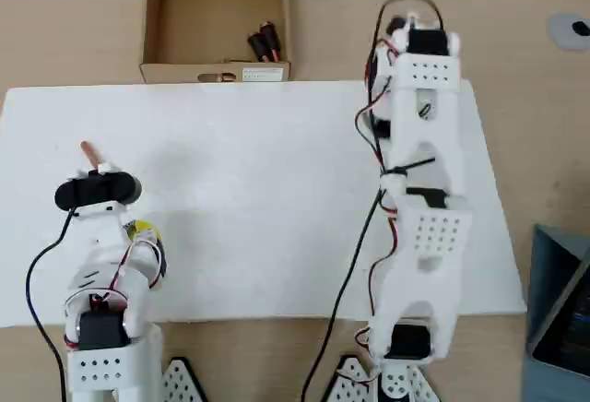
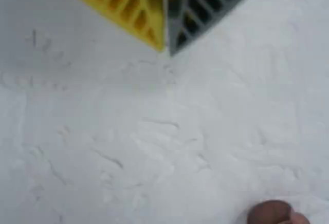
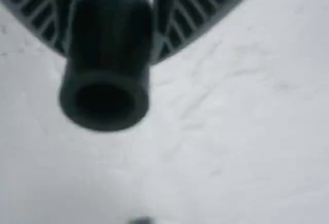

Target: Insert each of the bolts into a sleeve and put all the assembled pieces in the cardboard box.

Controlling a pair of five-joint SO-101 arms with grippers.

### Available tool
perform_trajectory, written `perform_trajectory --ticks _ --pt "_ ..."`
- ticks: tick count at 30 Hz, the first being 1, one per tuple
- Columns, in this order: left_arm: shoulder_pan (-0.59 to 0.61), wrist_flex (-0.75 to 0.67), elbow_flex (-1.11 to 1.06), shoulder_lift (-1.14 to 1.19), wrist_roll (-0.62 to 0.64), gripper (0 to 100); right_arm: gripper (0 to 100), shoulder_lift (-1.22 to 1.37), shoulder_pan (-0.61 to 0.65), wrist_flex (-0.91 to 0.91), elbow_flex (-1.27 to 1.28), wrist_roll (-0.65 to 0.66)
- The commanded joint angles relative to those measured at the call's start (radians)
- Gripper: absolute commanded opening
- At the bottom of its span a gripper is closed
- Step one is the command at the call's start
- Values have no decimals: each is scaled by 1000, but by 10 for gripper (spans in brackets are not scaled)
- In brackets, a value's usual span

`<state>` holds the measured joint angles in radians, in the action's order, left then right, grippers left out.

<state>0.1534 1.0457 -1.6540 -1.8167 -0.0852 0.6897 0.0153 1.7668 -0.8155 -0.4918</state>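
White textured foam mat (image 1: pixel 249 208) covers a wooden table. The left gripper (image 2: pixel 166 47), its yellow and grey fingers pressed together on nothing, hangs over the mat near a brown metal bolt (image 2: pixel 275 215). The right gripper (image 3: pixel 110 54) clamps a black cylindrical sleeve (image 3: pixel 105 98). An open cardboard box (image 1: pixel 152 24) beyond the mat holds assembled pieces (image 1: pixel 263 44).

The left pincer (image 2: pixel 166 48) is closed tip to tip, while the outstretched right pincer (image 3: pixel 112 41) clamps a sleeve (image 3: pixel 105 95).

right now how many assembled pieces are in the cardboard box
2. One assembled piece lies beside a second assembled piece near the cardboard box's right wall; its near wall could hide more.
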Motion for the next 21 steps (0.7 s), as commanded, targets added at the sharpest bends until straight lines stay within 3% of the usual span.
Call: perform_trajectory --ticks 1,8,21 --pt "5 3 6 -5 -5 2 9 -196 -7 20 -50 63" --pt "5 3 6 -5 -5 2 9 -469 -10 21 90 152" --pt "9 3 6 -5 -5 2 9 -1098 -15 21 708 189"
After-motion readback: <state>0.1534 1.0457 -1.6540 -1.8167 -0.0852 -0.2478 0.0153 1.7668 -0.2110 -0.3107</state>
